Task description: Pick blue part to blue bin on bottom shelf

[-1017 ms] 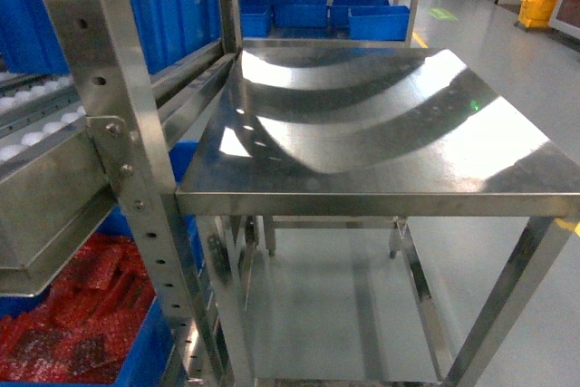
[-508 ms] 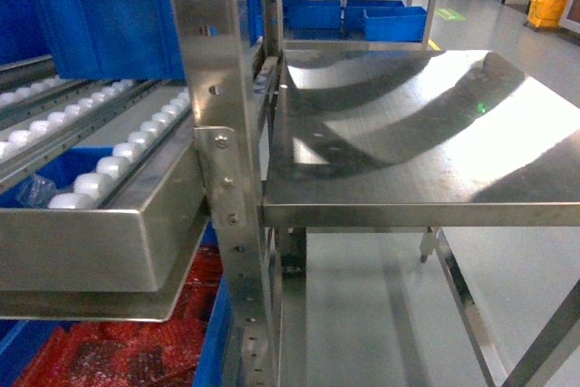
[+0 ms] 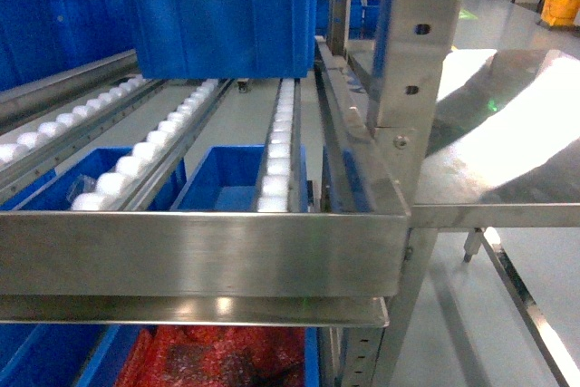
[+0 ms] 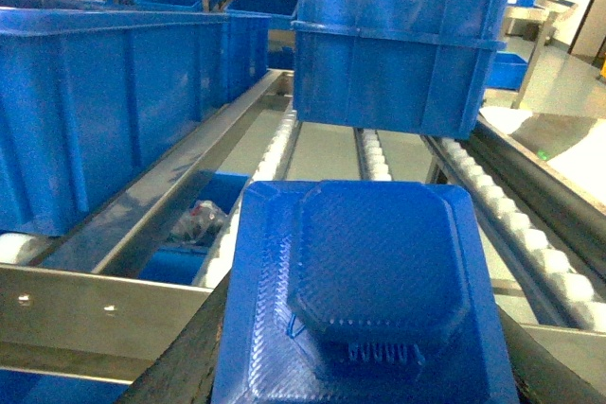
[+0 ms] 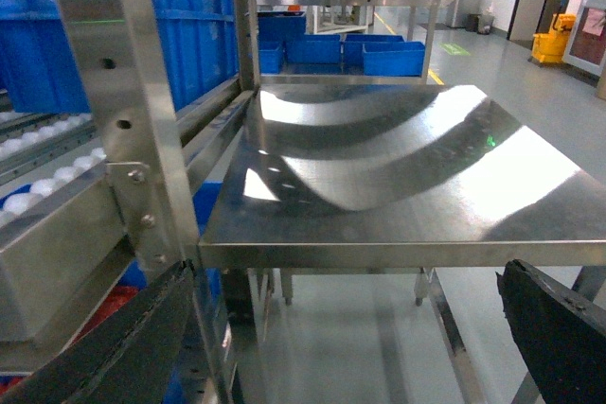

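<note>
Transit stage: blue part [image 4: 374,281] in the left claw [image 4: 365,380], drop-off not yet made.
Left claw is clenched on the part, dark fingers [image 4: 185,357] showing at both lower corners; ahead of and below it, roller tracks [image 4: 516,224] run toward a stacked blue crate [image 4: 402,44], and beneath the rails a lower crate holds a clear bag. Right claw [image 5: 331,328] is released and empty, jaws wide apart, a steel table [image 5: 407,177] ahead of it. Pick is done; still left are lowering to the bottom shelf and releasing into the blue bin [image 3: 231,178], which I judge to be the plain crate glimpsed under the rollers; a crate of red packets [image 3: 222,355] sits lower. Against the earlier head frames, the view has swung left: table slid rightward, rack now fills the middle.
</note>
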### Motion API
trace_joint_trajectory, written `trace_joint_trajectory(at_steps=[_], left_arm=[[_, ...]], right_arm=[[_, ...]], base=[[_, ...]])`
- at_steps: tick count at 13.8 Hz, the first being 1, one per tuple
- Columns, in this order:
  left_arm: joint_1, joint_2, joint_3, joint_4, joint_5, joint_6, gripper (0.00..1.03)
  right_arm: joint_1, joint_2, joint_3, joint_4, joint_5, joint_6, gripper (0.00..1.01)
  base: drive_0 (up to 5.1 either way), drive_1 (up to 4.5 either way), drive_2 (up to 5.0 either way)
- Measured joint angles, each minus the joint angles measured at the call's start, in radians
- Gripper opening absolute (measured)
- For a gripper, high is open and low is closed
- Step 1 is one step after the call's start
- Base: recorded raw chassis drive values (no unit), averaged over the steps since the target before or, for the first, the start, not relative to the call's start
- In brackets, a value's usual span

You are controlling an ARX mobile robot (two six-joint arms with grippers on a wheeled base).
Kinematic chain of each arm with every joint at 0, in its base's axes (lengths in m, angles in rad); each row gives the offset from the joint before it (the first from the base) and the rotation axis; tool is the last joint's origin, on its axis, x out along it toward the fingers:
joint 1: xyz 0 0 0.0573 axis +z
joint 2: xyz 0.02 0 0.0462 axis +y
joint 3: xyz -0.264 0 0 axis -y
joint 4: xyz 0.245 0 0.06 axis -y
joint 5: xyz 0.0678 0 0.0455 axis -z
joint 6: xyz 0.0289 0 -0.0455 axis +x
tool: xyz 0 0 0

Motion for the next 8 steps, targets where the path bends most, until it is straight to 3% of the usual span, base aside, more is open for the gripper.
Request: trace_joint_trajectory(at_steps=[8], left_arm=[[0.0,0.0,0.0,-0.001,-0.001,0.0,0.43]], right_arm=[[0.0,0.0,0.0,0.002,0.0,0.0,0.98]], base=[[-5.0,2.47,2.5]])
